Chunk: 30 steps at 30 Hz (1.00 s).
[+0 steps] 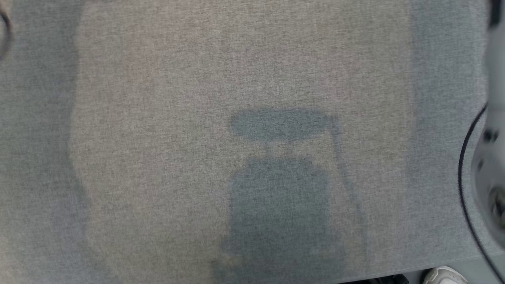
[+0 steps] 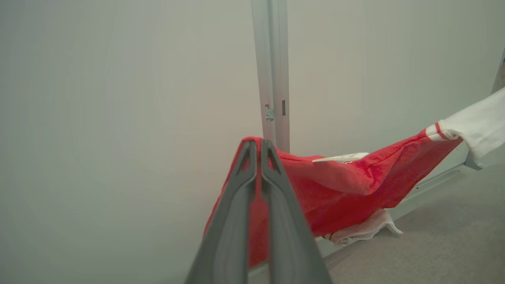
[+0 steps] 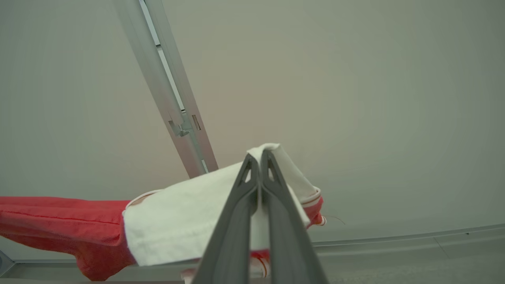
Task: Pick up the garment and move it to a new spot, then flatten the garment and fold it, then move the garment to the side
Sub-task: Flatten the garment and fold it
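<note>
While the left gripper has its two dark fingers pressed together on a red fold of the garment, the right gripper pinches the white sleeve end, jaws shut tight on the cloth.

Garment: red body, white sleeve with thin red stripes where it joins the red. It hangs in the air, slung between the two grippers and sagging a little in the middle. Left wrist view: the red cloth runs off to the right and ends in the white sleeve at the frame's edge; a white part dangles below the red, close over the grey table. Whether it touches the table cannot be told. Right wrist view: the white sleeve drapes over both fingers, with the red body stretching away to the left.

Behind the garment: a metal post against a pale wall, with a low rail along the wall's foot.

Head view: grey woven table cover carrying the robot's shadow at centre. A pale forearm, blurred, sits at the right edge with a black cable beside it. A white shoe shows past the table's near edge, lower right.
</note>
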### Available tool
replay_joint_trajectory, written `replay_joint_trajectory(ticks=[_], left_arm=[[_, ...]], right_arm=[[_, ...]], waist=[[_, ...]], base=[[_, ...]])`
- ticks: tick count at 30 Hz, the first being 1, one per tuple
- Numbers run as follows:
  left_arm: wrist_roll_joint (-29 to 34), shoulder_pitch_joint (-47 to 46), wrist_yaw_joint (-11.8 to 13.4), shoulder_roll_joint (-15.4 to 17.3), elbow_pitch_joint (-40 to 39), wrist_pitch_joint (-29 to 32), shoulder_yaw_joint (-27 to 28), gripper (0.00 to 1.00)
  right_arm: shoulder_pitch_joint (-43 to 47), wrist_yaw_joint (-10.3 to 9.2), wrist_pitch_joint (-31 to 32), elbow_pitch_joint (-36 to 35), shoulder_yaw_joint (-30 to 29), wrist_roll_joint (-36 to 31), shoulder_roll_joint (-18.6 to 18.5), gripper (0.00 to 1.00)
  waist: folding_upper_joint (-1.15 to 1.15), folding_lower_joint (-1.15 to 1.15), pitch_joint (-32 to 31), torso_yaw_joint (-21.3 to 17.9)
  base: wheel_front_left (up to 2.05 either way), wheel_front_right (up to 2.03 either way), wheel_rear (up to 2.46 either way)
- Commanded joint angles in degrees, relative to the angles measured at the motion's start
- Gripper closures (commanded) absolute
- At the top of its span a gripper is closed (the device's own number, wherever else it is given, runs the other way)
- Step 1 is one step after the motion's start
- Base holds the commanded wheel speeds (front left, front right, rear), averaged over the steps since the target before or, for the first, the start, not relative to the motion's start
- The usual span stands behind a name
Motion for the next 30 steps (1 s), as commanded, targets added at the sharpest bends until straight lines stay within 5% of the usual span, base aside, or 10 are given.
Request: replay_joint_trajectory(ticks=[1, 6, 10, 18, 30], left_arm=[[-2.90, 4.11, 0.21, 3.10, -0.85, -0.43, -0.58, 1.00], [-6.83, 23.69, 0.14, 8.59, -10.62, -0.41, -2.96, 1.00], [-8.51, 39.72, 0.19, 11.06, -17.24, -0.48, 2.24, 1.00], [-7.14, 65.55, 0.37, 6.41, -25.36, -0.48, 10.39, 1.00], [-1.76, 101.68, 6.23, -5.28, -38.69, -0.49, 14.83, 1.00]], right_arm=[[4.79, 0.00, -1.16, -0.96, 1.80, 2.60, -0.86, 1.00], [25.90, -0.03, -3.27, -9.14, 9.58, 12.97, -5.13, 1.00], [41.56, -0.03, -3.53, -16.85, 11.14, 18.66, -8.30, 1.00], [63.55, -0.06, -2.34, -24.44, 8.15, 24.27, -9.25, 1.00], [95.07, -0.06, -0.16, -31.88, 3.93, 31.70, -13.99, 1.00]], waist=[[0.31, -0.02, -1.34, -1.06], [0.31, -0.02, -6.08, -1.37], [0.31, -0.02, -10.37, -1.62], [0.31, -0.02, -18.58, -1.24], [0.31, -0.02, -27.81, 0.78]], base=[[0.00, 0.00, 0.00], [0.00, 0.00, 0.00], [0.00, 0.00, 0.00], [0.00, 0.00, 0.00], [0.00, 0.00, 0.00]])
